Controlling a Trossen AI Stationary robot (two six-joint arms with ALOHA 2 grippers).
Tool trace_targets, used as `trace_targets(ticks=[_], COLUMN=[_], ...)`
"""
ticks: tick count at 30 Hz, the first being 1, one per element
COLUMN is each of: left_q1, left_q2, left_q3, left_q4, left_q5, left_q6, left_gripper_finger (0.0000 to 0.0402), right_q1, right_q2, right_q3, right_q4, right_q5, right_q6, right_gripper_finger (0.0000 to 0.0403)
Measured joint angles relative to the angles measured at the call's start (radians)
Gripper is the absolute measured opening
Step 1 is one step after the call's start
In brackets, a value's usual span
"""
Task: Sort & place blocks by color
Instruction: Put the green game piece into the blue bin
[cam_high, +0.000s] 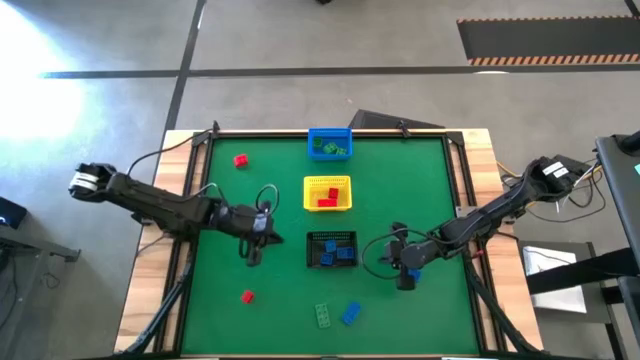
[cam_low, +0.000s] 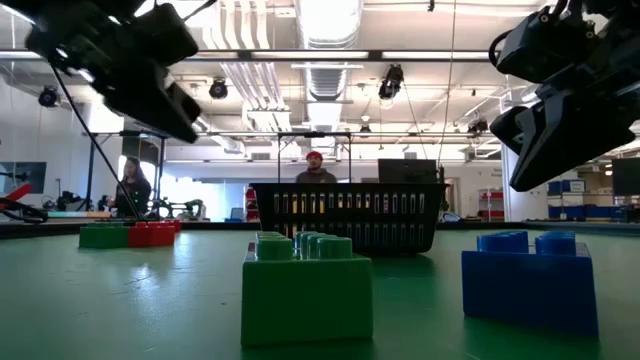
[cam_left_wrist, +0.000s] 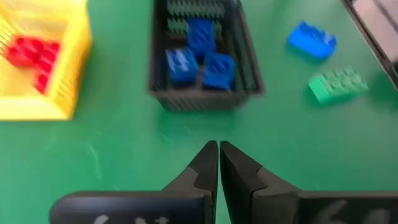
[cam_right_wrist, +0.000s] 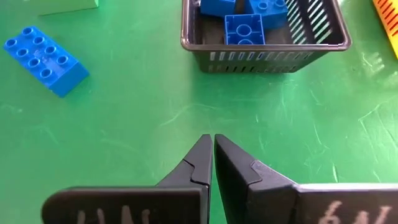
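While the loose blue block (cam_high: 351, 314) and green block (cam_high: 325, 316) lie together near the table's front edge, you see three blue blocks (cam_left_wrist: 199, 55) already in the black basket (cam_high: 332, 250). Your left gripper (cam_high: 254, 247) hovers left of that basket, your right gripper (cam_high: 405, 274) right of it, both with fingers pressed together, empty.

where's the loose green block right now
In the high view the green block lies on the mat near the table's front edge, just left of a loose blue block and in front of the black basket.
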Motion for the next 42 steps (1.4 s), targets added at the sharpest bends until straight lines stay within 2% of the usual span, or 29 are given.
trace_targets(ticks=[12, 18, 25, 29, 36, 39, 42], left_q1=[-0.177, -0.212, -0.238, -0.257, -0.294, -0.314, -0.318], left_q2=[0.014, 0.014, 0.013, 0.014, 0.014, 0.014, 0.014], left_q3=[0.025, 0.096, 0.155, 0.158, 0.122, 0.117, 0.116], left_q4=[-0.132, -0.291, -0.483, -0.584, -0.649, -0.648, -0.648], left_q5=[-0.146, -0.154, -0.149, -0.097, -0.038, -0.042, -0.127], left_q6=[-0.126, -0.16, -0.268, -0.305, -0.397, -0.387, -0.364], left_gripper_finger=[0.0, 0.0006, 0.0071, 0.0117, 0.0179, 0.0199, 0.0215], right_q1=[0.0, 0.0, 0.0, 0.0, 0.0, 0.0, 0.0], right_q2=[0.0, 0.0, 0.005, 0.018, 0.048, 0.061, 0.072], right_q3=[-0.001, -0.001, -0.003, -0.004, -0.004, -0.005, -0.005], right_q4=[0.005, 0.005, 0.034, 0.034, 0.052, 0.053, 0.057], right_q5=[0.0, 0.002, 0.002, 0.002, 0.002, 0.002, 0.002], right_q6=[0.001, 0.001, 0.0, 0.0, 0.0, 0.0, -0.001], right_gripper_finger=[0.0009, 0.0009, 0.0009, 0.0009, 0.0009, 0.0009, 0.0009])
